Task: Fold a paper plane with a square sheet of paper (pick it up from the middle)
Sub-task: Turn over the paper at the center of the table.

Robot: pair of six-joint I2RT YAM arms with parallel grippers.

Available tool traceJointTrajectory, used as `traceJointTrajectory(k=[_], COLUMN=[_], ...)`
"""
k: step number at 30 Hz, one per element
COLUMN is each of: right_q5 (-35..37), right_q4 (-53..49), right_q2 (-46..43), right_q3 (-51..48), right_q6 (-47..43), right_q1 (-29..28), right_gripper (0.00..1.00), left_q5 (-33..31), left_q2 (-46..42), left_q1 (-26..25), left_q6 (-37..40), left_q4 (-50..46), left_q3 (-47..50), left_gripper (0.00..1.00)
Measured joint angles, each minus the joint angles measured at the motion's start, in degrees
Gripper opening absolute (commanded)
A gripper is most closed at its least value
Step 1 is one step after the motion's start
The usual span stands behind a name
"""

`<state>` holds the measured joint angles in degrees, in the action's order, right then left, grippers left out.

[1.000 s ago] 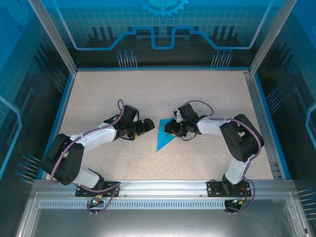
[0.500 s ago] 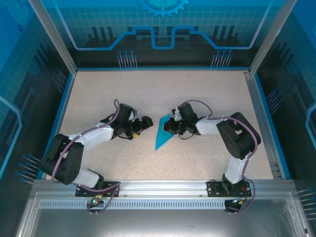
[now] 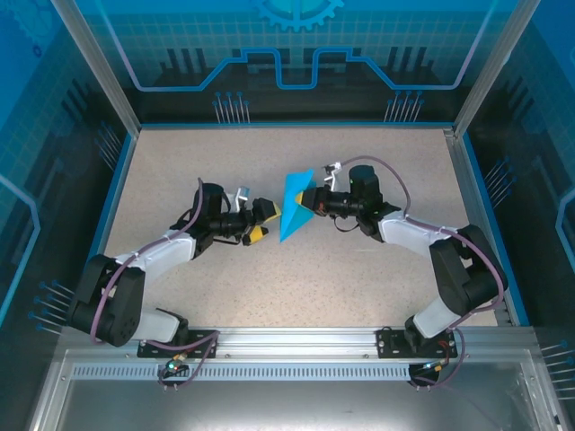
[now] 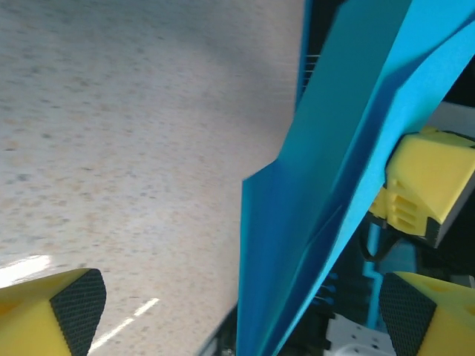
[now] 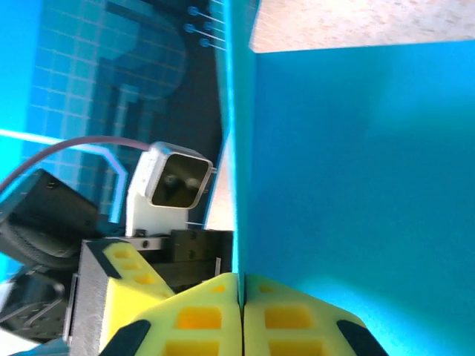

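Top external: table viewed from high above and behind the arm bases, angled down; distant, whole workspace taken in. Left wrist: folded cyan paper seen close, right of frame. Right wrist: same paper met nearly edge-on, very near; left arm's wrist camera caught centre left. Paper is shared by all three views.

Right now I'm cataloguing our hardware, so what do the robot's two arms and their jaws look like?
The left arm and the right arm each have white links between bulky black joints, with a grey-purple cable running along. The jaws are bright yellow blocks with black textured pads, and a silver-white camera box sits at the wrist.
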<state>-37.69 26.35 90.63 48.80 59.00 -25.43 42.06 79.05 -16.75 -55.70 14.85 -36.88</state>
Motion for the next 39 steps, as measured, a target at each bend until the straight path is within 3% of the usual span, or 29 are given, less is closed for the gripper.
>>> traceJointTrajectory(k=[3, 7, 13, 25, 27, 31, 34, 39], right_q5=[-1.81, -3.52, -5.03, -6.60, -6.56, -4.94, 0.15, 11.50], right_q4=[2.10, 4.31, 5.92, 5.16, 4.04, -2.73, -12.68, -27.71], right_q2=[-0.04, -0.04, -0.04, 0.13, 0.13, -0.50, -4.26, -13.44], right_q3=[0.17, 0.17, 0.20, 0.20, 0.20, 1.27, 1.62, 2.34], right_q6=[2.40, 5.46, 7.76, 8.04, 7.21, 2.86, -3.08, -12.76], right_q1=[0.00, -0.02, -0.02, -0.02, 0.00, 0.22, 0.66, 1.16], right_gripper=[0.06, 0.07, 0.07, 0.11, 0.18, 0.51, 0.70, 0.86], left_q5=[2.43, 3.91, 3.82, 1.77, 1.05, -0.68, -3.17, -15.39], left_q2=[0.00, 0.00, 0.00, -0.66, -1.09, -1.60, -1.75, -3.13], left_q1=[-0.55, -2.51, -3.19, -3.19, -3.19, -3.19, -3.26, -5.57], left_q6=[-1.51, -2.71, -5.44, -5.49, -4.85, -1.64, 3.17, 14.29], left_q4=[4.20, 8.61, 14.73, 16.59, 15.65, 10.62, 2.01, -18.53], left_q3=[0.09, 0.09, 0.31, 0.44, 0.42, 0.09, -2.12, -10.99], left_gripper=[0.92, 0.71, 0.52, 0.14, 0.10, 0.06, 0.05, 0.05])
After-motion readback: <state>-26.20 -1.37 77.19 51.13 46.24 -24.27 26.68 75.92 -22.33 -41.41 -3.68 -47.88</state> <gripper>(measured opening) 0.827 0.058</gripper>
